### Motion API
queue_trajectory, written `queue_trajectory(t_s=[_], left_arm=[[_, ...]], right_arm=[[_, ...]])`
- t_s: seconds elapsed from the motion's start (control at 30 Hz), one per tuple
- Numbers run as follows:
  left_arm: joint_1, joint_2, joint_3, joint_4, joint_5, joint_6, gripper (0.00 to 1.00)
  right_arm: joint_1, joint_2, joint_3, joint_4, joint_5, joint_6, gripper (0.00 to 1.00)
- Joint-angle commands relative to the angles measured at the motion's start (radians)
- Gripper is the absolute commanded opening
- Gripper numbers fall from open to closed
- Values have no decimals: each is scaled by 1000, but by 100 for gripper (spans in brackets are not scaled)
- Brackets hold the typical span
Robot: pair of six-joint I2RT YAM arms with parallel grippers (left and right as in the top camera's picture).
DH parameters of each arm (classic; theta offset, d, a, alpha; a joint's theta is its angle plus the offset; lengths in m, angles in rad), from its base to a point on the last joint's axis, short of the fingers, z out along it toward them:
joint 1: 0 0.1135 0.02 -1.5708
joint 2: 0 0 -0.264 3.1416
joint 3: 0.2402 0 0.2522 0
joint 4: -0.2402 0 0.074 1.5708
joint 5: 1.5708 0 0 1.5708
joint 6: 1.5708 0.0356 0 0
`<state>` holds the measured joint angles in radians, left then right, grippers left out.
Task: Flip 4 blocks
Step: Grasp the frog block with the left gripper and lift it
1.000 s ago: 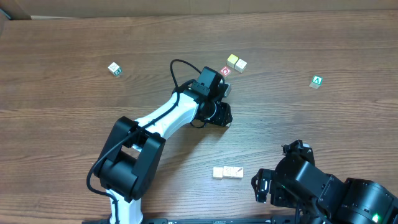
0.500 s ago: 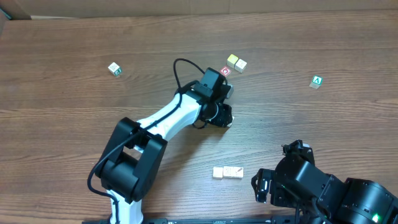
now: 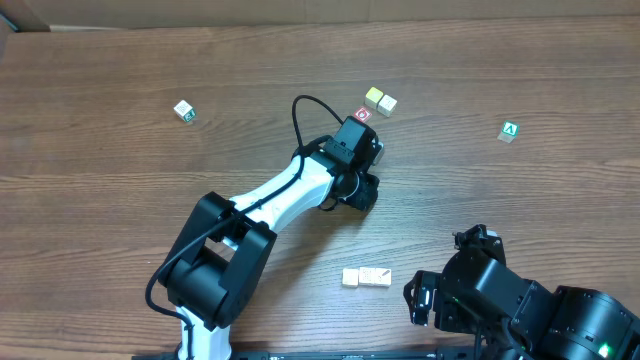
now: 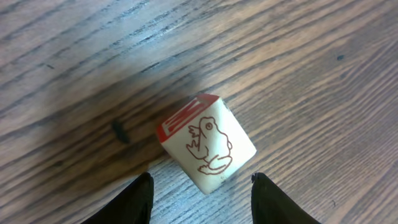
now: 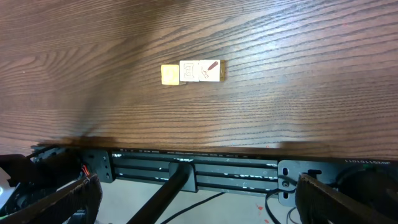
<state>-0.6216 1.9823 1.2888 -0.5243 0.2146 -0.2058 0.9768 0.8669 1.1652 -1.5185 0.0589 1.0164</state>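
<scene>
Crosses the brown desk (image 3: 100, 230) with the white left arm (image 3: 290, 190), ending just below the red cube (image 3: 362, 115). Rests the right pincer (image 5: 199, 202) well below-right of that cube, spread wide, empty. Hangs the left pincer (image 4: 202, 198) half-parted, gripping nothing (gaps either side), over the tilted frog block (image 4: 208, 143). Shows the yellow block (image 3: 373, 97) just above-right of the red cube, a marked block (image 3: 183, 110) far left of it.

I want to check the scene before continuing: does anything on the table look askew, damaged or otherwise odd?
Nothing looks damaged or spilled. Only the red-topped frog cube seems askew: it sits corner-on to the left gripper, whose open fingers do not touch it, so its faces are not square to them.
</scene>
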Motion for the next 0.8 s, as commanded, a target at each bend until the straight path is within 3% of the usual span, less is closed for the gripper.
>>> queue_trajectory(t_s=[0.0, 0.4, 0.67, 0.77], left_arm=[[-1, 11, 5, 10, -50, 11, 45], [-2, 11, 5, 64, -64, 46, 49], [-9, 11, 5, 64, -64, 57, 33], [-14, 11, 5, 64, -64, 57, 33]], right_arm=[[4, -2, 13, 6, 6, -3, 100], [4, -2, 13, 6, 6, -2, 100], [4, -2, 13, 6, 6, -2, 100], [4, -2, 13, 6, 5, -2, 100]])
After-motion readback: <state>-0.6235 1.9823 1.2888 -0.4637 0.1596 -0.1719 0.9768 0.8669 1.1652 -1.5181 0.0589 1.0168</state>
